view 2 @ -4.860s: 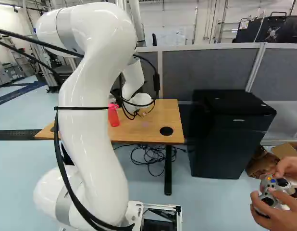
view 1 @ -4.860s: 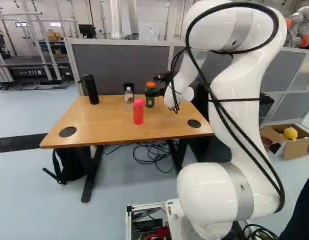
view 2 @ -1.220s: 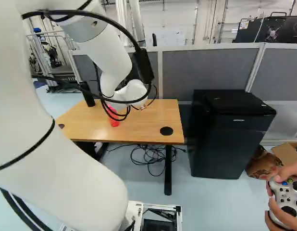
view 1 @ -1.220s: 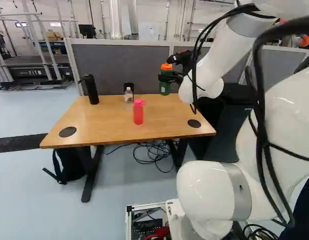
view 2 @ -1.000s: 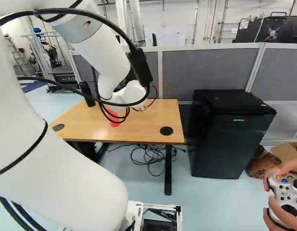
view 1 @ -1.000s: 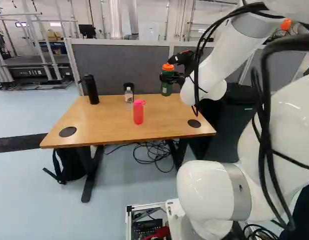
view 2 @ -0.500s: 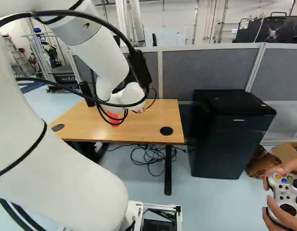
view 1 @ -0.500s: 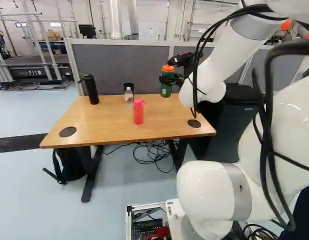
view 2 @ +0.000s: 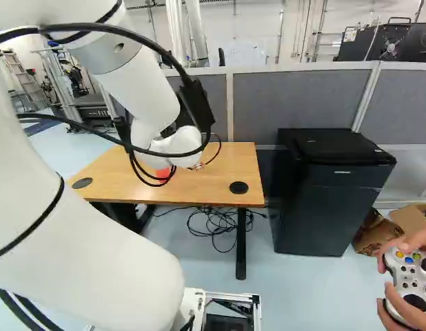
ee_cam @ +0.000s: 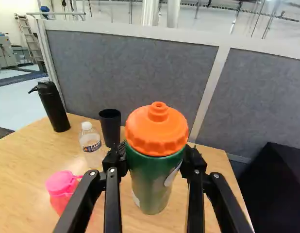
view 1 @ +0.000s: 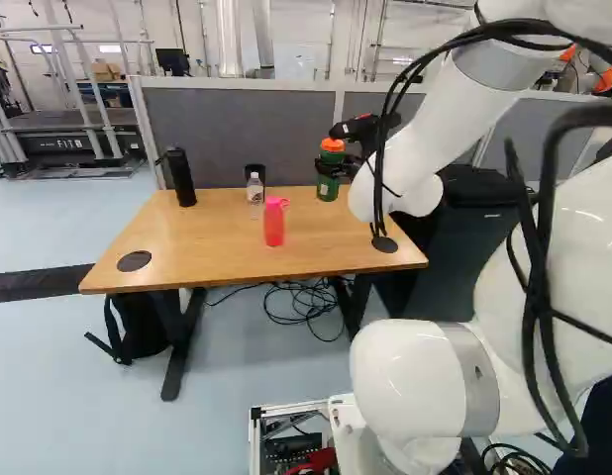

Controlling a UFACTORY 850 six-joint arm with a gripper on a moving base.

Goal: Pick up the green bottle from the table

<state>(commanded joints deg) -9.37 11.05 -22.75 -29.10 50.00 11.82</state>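
Green bottle [view 1: 328,186], upright, with a ribbed orange lid [ee_cam: 157,130]; it is situated at the far right part of the tabletop [view 1: 197,242] as seen in the left base view. Whether its base touches the wood or is clear of it cannot be settled from these views. The pincer [ee_cam: 155,161] grips the bottle from two opposite sides, both fingers against the green body just below the lid.

Handling (judged): the wall is probably semi-rigid plastic, yielding slightly under pressure and somewhat slippery if wet. The weight depends on contents, which are not discernible; a full bottle would be noticeably heavier and could swing or slide downward. It is unlikely to be fragile. The upper body is a sound place of hold, whereas the lid is less suitable, since it might loosen; a grip nearer mid-height would limit tilting. A steady vertical lift is called for.

Surroundings: a clear water bottle [ee_cam: 90,143] and a black cup [ee_cam: 110,127] stand close together, apart from the green bottle; a pink bottle [view 1: 274,224] stands nearer the base. A black bottle [ee_cam: 54,108] occupies the far left part. Beyond rises a grey partition [ee_cam: 130,73].
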